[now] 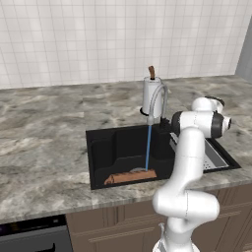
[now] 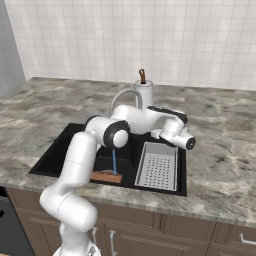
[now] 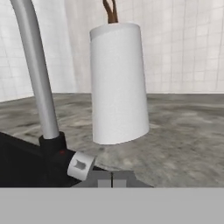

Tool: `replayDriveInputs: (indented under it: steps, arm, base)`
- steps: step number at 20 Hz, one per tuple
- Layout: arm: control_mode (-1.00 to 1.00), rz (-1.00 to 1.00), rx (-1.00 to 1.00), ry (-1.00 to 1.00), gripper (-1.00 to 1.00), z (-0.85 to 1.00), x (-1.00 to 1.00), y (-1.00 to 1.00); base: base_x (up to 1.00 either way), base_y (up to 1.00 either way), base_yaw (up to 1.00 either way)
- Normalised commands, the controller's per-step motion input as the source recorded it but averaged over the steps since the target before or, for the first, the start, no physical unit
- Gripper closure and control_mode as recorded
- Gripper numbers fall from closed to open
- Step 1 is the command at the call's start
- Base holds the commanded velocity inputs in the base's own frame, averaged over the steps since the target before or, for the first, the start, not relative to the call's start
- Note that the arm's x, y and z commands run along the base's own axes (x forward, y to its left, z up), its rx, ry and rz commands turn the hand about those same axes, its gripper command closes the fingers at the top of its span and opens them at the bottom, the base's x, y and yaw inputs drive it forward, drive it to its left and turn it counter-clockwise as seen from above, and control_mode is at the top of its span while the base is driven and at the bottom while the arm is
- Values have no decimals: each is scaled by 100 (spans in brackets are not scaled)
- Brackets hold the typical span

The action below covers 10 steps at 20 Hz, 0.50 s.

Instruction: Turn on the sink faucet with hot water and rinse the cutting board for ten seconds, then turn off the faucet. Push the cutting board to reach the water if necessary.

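1. End effector (image 3: 112, 178) pressed together, fingertips side by side with no gap, just beside the small grey handle at the faucet (image 3: 37, 78) base.
2. White cylinder (image 3: 118, 83) with brown knob upright on the desk (image 1: 44, 138), just behind the faucet.
3. Water (image 1: 147, 147) falling straight from the spout into the sink (image 1: 106, 147).
4. Cutting board (image 1: 130, 176) flat on the basin floor near the front wall, stream landing on it.
5. Perforated grey tray (image 2: 159, 166) at the basin's right side.

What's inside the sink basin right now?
In the sink: the cutting board at its front, water falling on it, a perforated grey tray. The arm hides part of the basin.
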Motion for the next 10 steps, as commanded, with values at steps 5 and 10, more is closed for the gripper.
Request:
replayDriveInputs:
  steps: [5, 10]
  arm:
    - [-100, 17, 0, 0, 100, -2, 0, 0]
    - [-100, 10, 0, 0, 100, 0, 0, 8]
  base:
    - [0, 0, 0]
    - [0, 0, 0]
